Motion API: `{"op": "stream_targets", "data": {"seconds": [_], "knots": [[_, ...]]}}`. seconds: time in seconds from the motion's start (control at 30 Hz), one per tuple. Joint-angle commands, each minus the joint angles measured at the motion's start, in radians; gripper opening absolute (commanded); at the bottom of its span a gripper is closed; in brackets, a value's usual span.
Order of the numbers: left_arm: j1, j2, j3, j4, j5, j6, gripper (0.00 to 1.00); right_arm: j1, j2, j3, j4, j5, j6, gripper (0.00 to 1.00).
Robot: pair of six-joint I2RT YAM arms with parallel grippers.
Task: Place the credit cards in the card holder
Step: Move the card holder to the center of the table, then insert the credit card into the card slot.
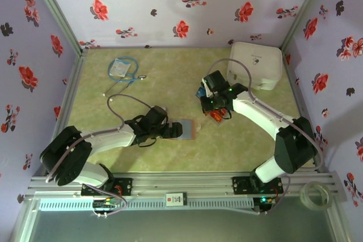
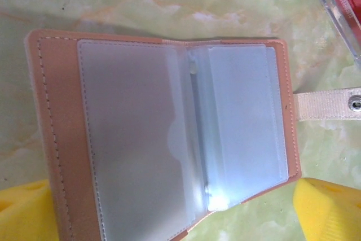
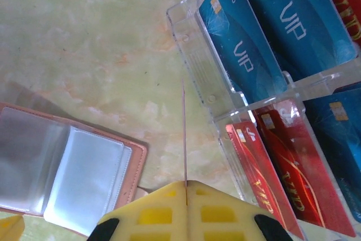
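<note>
- Right gripper (image 3: 185, 189): jaws pinched fully together on one held card (image 3: 184, 139), seen edge-on as a thin line.
- Left gripper (image 2: 176, 210): jaws spread as wide as they go, holding nothing. Its yellow tips hang at 4 and 8 o'clock of the card holder (image 2: 169, 134), apparently not pressing on it.
- Card holder lies open and flat on the worktop (image 1: 159, 157), near centre in the top view.
- The other credit cards (image 3: 248, 55), blue and red, stand in a clear rack (image 3: 186, 32) at about 2 o'clock from the holder, close in front of the white case (image 1: 255, 65).
- Risk: nothing seems to pin the holder, so a card nudged against a sleeve lip probably shoves the holder across the worktop instead of sliding in.
- Risk: the sleeves (image 2: 135, 134) look loose and glossy. The card edge may ride over the top or slip between two layers rather than into a pocket.
- Risk: the grip takes only the card's near end, so any sideways contact may twist the card or pop it out of the jaws.
- Risk: the card is on edge and the pockets lie flat, so it needs rolling over first. Skipping that likely jams it.
- Held card: long axis runs 6 to 12 o'clock in the right wrist view, free end pointing to 12.
- Holder in the left wrist view: long axis runs 9 to 3, fold runs 12 to 6, strap (image 2: 324, 105) sticks out at 3.
- The left pocket's notched mouth faces 3, toward the fold.
</note>
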Motion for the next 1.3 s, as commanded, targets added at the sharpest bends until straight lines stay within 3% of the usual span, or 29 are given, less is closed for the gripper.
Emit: {"op": "stream_targets", "data": {"seconds": [0.0,0.13,0.4,0.7,0.93,1.27], "knots": [[-0.005,-0.059,0.005,-0.061,-0.093,-0.028,1.00,-0.010,-0.046,-0.033,0.054,-0.068,0.053,0.00],[0.023,-0.120,0.028,-0.209,-0.189,-0.008,1.00,-0.010,-0.087,-0.104,0.176,-0.180,0.132,0.00],[0.124,-0.097,0.065,-0.326,-0.183,0.122,1.00,-0.009,-0.161,-0.338,0.580,-0.379,0.390,0.00],[0.134,-0.022,0.088,-0.300,-0.140,0.241,1.00,0.042,-0.181,-0.548,0.870,-0.339,0.547,0.00],[0.133,-0.018,0.055,-0.250,-0.117,0.244,1.00,0.106,-0.101,-0.607,1.021,-0.302,0.607,0.00],[0.133,-0.004,0.011,-0.218,-0.110,0.228,1.00,0.113,-0.042,-0.651,1.140,-0.289,0.646,0.00]]}}
